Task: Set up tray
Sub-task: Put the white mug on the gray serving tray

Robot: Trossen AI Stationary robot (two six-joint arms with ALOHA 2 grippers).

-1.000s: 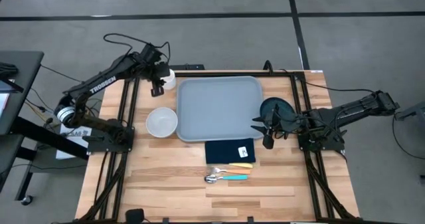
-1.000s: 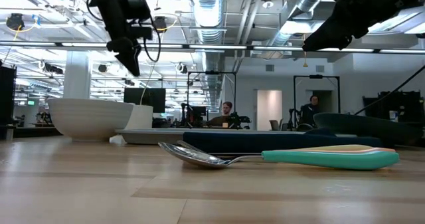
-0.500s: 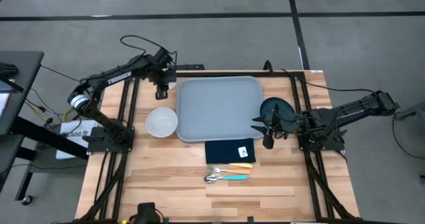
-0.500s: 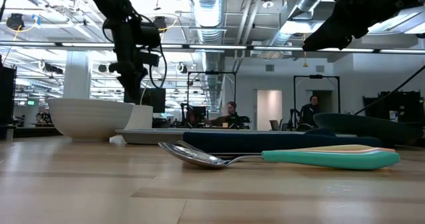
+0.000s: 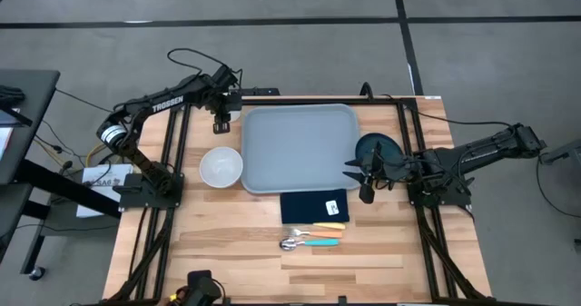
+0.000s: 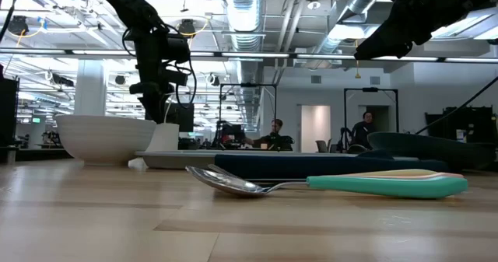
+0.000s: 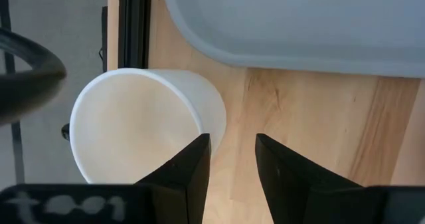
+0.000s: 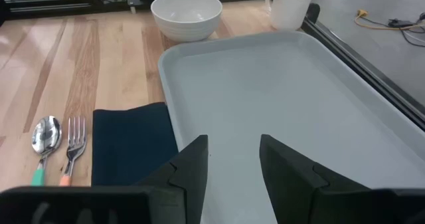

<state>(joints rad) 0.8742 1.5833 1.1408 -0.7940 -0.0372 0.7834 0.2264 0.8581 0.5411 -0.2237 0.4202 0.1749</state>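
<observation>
On the wooden table (image 5: pixel 227 224), seen from above with 12 o'clock at the far edge, the left gripper (image 5: pixel 221 123) hangs at about 10 o'clock, just off the far-left corner of the tray (image 5: pixel 300 147). It sits over a white cup (image 7: pixel 143 127) that stands just beside that corner. In the left wrist view its 2 fingers (image 7: pixel 192 164) are spread with a gap between them; 1 finger overlaps the cup's rim, the other is over bare wood, and nothing is pinched. Whether the finger touches the rim I cannot tell.

Next, at about 9 o'clock, a white bowl (image 5: pixel 221 166) rests beside the tray's left edge, apart from it.

At the centre lies the tray, grey-blue, flat on the wood, with nothing on it.

Toward 6 o'clock from the tray a dark navy napkin (image 5: pixel 314 206) touches or nearly touches the tray's near rim. Just nearer than the napkin lie a fork (image 5: pixel 320 225) with an orange handle and a spoon (image 5: pixel 309 243) with a teal handle, side by side.

At 3 o'clock a round dark teal plate (image 5: pixel 376 148) sits just beside the tray's right edge, partly under the right arm. The right gripper (image 5: pixel 356 180) hovers over the tray's near-right corner, fingers (image 8: pixel 189 167) spread and holding nothing.
</observation>
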